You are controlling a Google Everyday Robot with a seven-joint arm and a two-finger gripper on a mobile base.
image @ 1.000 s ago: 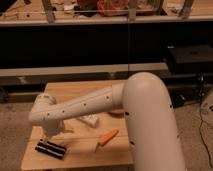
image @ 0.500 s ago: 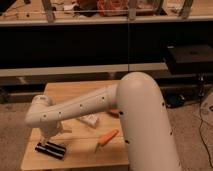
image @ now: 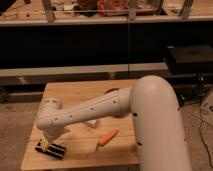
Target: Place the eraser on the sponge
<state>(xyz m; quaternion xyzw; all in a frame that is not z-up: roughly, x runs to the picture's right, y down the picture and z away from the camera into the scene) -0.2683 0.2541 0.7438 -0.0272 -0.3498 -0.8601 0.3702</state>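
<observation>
The eraser (image: 50, 149), a flat black block with pale stripes, lies at the front left corner of the wooden table (image: 80, 92). My gripper (image: 46, 142) hangs from the white arm (image: 95, 112) straight down over the eraser's left end, at or just above it. The arm's wrist covers most of the gripper. The sponge is hidden from view.
An orange carrot (image: 108, 137) lies on the table right of the eraser, with a pale object (image: 93, 123) partly hidden behind the arm. The table's front edge runs just below the eraser. Dark shelving (image: 100, 45) stands behind the table, and a black box (image: 192, 55) sits at the right.
The arm's wrist has turned a little, with the gripper staying over the eraser. The eraser and carrot have not moved.
</observation>
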